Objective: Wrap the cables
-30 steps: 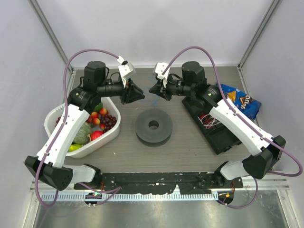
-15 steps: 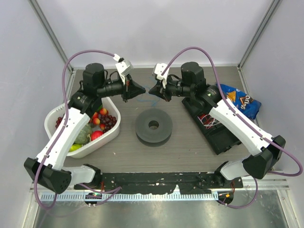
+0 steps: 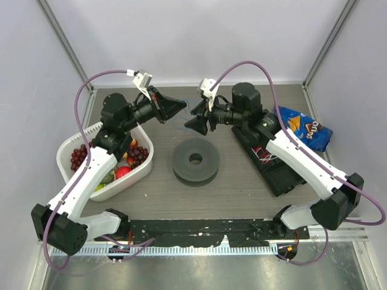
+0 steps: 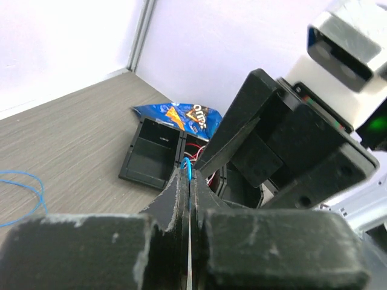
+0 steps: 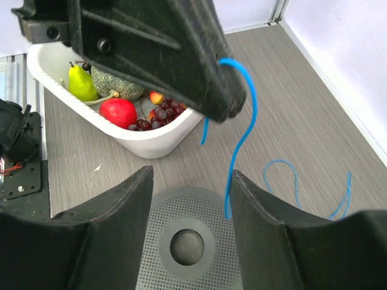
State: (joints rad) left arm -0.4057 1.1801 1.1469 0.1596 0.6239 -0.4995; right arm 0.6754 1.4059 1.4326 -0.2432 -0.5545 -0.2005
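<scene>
My left gripper (image 3: pixel 179 106) is shut on a thin blue cable (image 4: pixel 188 165), and a small loop of it pokes out above the pinched tips (image 4: pixel 189 180). In the right wrist view the cable (image 5: pixel 243 124) hangs from the left gripper's tip (image 5: pixel 225 104) and dangles along the inside of my right finger. My right gripper (image 5: pixel 190 202) is open, with nothing clamped. It faces the left gripper closely, above the table's back middle (image 3: pixel 196 118). More loose cable (image 5: pixel 284 176) lies in loops on the table.
A grey perforated disc (image 3: pixel 195 160) lies at the table's middle, below both grippers. A white basket (image 3: pixel 68 171) of fruit stands at the left. At the right are a black open case (image 3: pixel 279 176) and a blue chips bag (image 3: pixel 304 128).
The left gripper closed on the cable and rose a little, tilting upward. The right gripper, shut before, has opened and let go of the cable.
</scene>
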